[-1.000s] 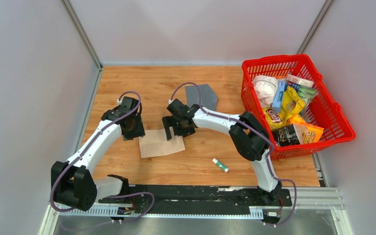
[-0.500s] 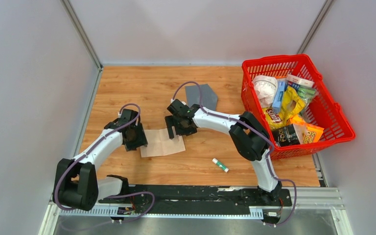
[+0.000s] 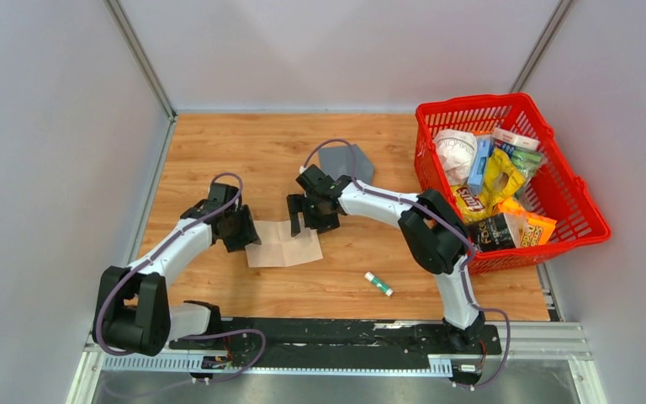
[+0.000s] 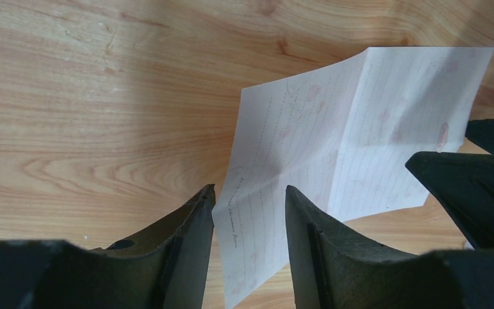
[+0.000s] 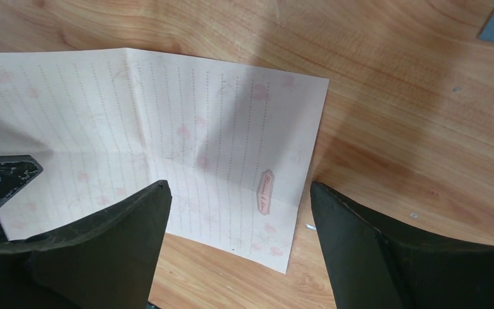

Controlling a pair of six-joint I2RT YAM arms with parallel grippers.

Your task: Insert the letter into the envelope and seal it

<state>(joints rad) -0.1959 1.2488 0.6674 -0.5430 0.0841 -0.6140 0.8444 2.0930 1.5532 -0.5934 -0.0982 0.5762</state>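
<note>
We judge the task barely begun. The letter lies unfolded on the bench, near the middle, with its creases showing. The envelope lies apart from it at the far side, partly hidden behind the right arm, and nothing is in it yet.

The left tool is low at the letter's left edge. In its wrist view the fingers stand partly apart with the sheet's edge running into the gap between them, but they are not pinched on the paper. The right tool hangs over the letter's far right corner with its jaws spread wide, holding nothing. In its own view that corner lies beyond the fingertips.

Nearly everything is left to do:
- fold or gather the sheet
- carry it to the envelope and slide it in
- close the flap

A small white-and-green stick, likely glue for sealing, lies untouched on the near right. The red basket of packets at the far right plays no part.
</note>
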